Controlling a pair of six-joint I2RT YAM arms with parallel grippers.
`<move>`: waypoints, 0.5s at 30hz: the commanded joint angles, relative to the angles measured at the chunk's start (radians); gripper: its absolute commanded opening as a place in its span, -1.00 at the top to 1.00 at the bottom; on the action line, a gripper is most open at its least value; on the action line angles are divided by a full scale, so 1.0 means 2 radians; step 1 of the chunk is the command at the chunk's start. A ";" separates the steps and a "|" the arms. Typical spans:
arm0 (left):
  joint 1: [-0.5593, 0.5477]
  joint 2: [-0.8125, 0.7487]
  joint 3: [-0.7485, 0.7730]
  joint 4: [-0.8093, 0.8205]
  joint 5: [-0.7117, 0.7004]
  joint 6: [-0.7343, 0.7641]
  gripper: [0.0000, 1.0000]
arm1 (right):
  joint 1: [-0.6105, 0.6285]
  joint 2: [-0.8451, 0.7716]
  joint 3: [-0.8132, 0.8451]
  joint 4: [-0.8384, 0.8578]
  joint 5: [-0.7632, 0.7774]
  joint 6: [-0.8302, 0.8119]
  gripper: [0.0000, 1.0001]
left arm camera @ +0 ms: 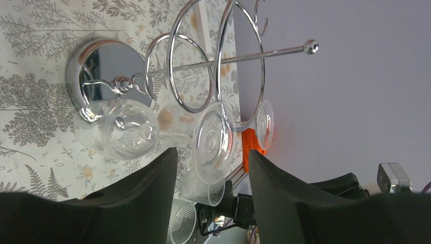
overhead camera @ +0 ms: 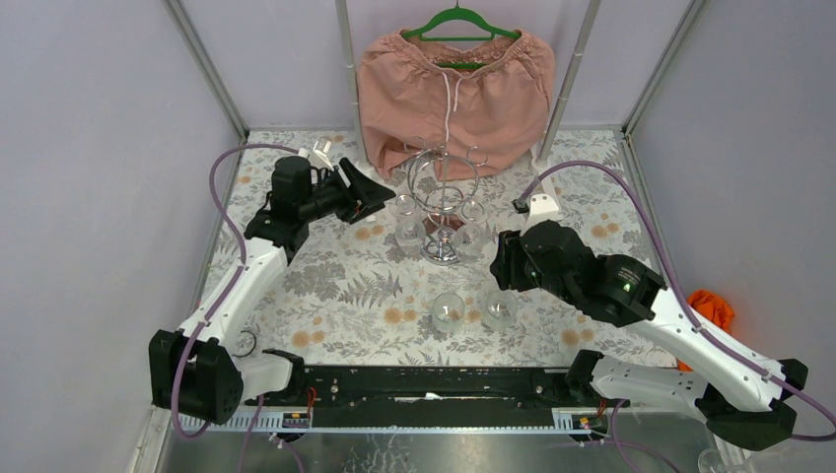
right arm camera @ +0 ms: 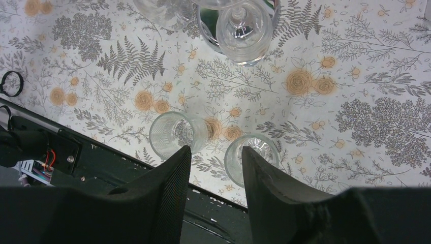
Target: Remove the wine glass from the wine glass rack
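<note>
Two are off, I judge: one glass point(overhead camera: 447, 310) and a second glass point(overhead camera: 499, 309) stand on the table point(overhead camera: 325, 286) near the arm bases. The right gripper point(right arm camera: 216, 151) hangs above them, jaws apart, empty. Farther back, the rack point(overhead camera: 443, 197) holds more by their feet. The left gripper point(left arm camera: 211, 156), spread and empty, faces a hanging glass point(left arm camera: 127, 133), apparently short of it; lifting that one remains.

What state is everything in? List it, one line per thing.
wine glass rack: upright, glasses hanging on it.
hanging wine glass: bowl down, not gripped.
two loose glasses: standing on the table.
left gripper: open.
right gripper: open.
pink shorts: hung on a hanger.
</note>
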 commanded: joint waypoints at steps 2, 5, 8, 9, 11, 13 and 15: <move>-0.022 -0.010 -0.014 0.010 -0.010 0.002 -0.21 | 0.004 -0.009 0.013 0.012 0.020 -0.001 0.02; -0.034 -0.004 -0.019 0.020 -0.012 -0.002 -0.20 | 0.003 -0.008 0.015 0.012 0.021 -0.002 0.02; -0.040 0.002 -0.025 0.036 -0.008 -0.010 -0.15 | 0.004 -0.009 0.014 0.012 0.024 -0.002 0.02; -0.041 0.004 -0.024 0.037 -0.008 -0.011 -0.12 | 0.004 -0.010 0.014 0.012 0.027 -0.002 0.02; -0.043 0.005 -0.023 0.037 -0.009 -0.011 -0.05 | 0.003 -0.013 0.011 0.014 0.029 -0.002 0.02; -0.044 0.005 -0.022 0.039 -0.011 -0.009 0.03 | 0.003 -0.016 0.008 0.015 0.030 -0.001 0.03; -0.044 0.006 -0.022 0.042 -0.013 -0.009 0.09 | 0.004 -0.019 0.005 0.018 0.032 0.000 0.03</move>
